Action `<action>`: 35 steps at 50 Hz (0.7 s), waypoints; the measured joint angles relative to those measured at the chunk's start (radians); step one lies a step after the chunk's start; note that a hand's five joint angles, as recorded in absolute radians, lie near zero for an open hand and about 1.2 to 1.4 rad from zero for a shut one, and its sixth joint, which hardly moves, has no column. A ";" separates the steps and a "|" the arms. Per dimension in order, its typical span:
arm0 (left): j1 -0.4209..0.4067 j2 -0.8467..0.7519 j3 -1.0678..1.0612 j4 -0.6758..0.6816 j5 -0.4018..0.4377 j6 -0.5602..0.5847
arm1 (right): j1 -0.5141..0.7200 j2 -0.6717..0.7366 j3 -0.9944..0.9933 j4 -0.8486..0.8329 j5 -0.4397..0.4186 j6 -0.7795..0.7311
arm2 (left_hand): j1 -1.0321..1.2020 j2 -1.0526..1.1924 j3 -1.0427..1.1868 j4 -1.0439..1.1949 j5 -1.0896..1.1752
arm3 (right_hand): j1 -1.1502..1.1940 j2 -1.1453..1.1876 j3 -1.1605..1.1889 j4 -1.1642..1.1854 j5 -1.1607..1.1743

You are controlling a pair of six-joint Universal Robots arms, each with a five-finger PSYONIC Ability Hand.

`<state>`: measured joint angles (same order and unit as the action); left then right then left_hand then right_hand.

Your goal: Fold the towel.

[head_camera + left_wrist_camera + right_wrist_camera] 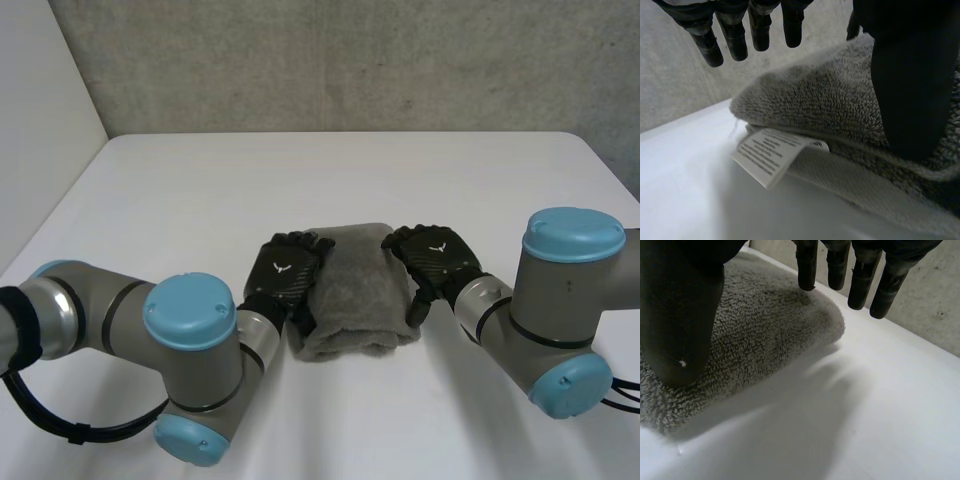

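The grey towel [350, 295] is seen folded into a thick bundle near the middle of the white table [200, 190], and it is flanked by both hands. The left hand [288, 268] is placed at the towel's 9 o'clock edge, back upward, with the left arm [190, 340] bent low beside it. The right hand [438, 255] is placed at the 3 o'clock edge, at the end of the right arm [560, 290]. In the left wrist view, the fingers [735, 42] are held straight and apart in the air, clear of the cloth, while the thumb [912, 90] is laid across the top of the towel. The right wrist view gives the same pose: straight, separated fingers [860, 285] held off the cloth, and the thumb [680, 315] set on the pile. Nothing is pinched by either hand. Whether the thumbs are pressed down or only rested cannot be told. Part of the towel's top is covered by each thumb. A white label [771, 155] is shown sticking out between the layers by the left hand, but its print is too small to be read.
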<state>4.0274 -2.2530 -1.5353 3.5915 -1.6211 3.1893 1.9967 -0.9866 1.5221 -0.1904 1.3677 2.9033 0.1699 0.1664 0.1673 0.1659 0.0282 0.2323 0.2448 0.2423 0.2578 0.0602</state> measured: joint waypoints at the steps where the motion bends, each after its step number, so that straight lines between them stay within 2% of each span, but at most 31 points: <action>1: -0.001 -0.003 0.007 -0.013 0.000 0.000 | -0.001 0.002 -0.005 0.008 0.000 0.000 | 0.000 0.000 0.000 0.000 0.000 | 0.000 0.000 0.000 0.000 0.000; 6: -0.002 0.024 0.030 -0.058 -0.003 0.001 | -0.005 -0.024 -0.028 0.050 0.001 -0.003 | 0.000 0.000 0.000 0.000 0.000 | 0.000 0.000 0.000 0.000 0.000; 12: 0.016 0.178 0.048 -0.107 -0.005 0.001 | -0.024 -0.161 -0.052 0.121 0.010 0.000 | 0.000 0.000 0.000 0.000 0.000 | 0.000 0.000 0.000 0.000 0.000; 21: 0.129 0.482 0.091 -0.244 -0.007 -0.008 | -0.092 -0.428 -0.090 0.196 0.089 0.058 | 0.000 0.000 0.000 0.000 0.000 | -0.004 0.000 0.000 0.000 0.000; 29: 0.189 0.559 0.140 -0.404 -0.014 -0.017 | -0.150 -0.500 -0.149 0.307 0.143 0.084 | 0.000 0.000 0.000 0.000 0.000 | -0.004 0.000 0.000 0.000 0.000; 35: 0.195 0.568 0.153 -0.452 -0.030 -0.019 | -0.157 -0.510 -0.160 0.328 0.146 0.084 | 0.000 0.000 0.000 0.000 0.000 | -0.004 0.000 0.000 0.000 0.000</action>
